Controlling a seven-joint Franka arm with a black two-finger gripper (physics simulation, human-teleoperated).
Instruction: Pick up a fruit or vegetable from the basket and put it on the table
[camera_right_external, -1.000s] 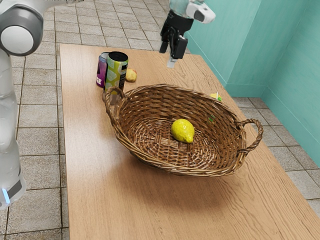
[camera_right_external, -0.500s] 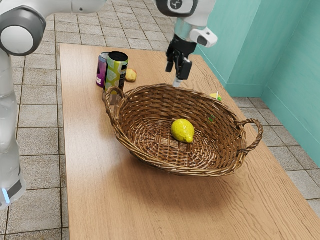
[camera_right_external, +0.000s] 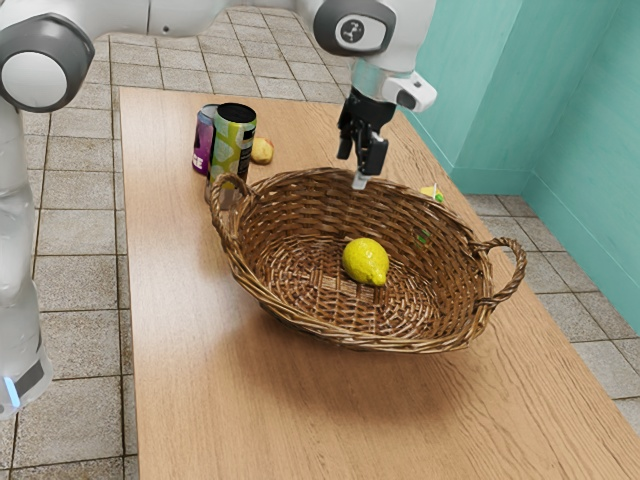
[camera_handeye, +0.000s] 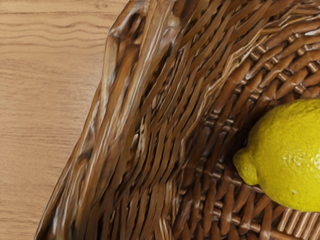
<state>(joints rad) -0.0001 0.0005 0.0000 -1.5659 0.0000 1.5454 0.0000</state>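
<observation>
Lemon in basket, lower than the hand (wide or narrow, no telling)

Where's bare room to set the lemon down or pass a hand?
Bare: table, camera side of the basket, plus strip from basket to table edge at the exterior view's left; basket floor around the lemon. Crowded: two cans and yellowish item by the basket's handle.

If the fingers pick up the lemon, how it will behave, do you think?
The lemon is probably firm, as its skin looks full and undented. Its rounded sides may make it roll if pushed, though the coarse weave of the basket could slow it.
</observation>
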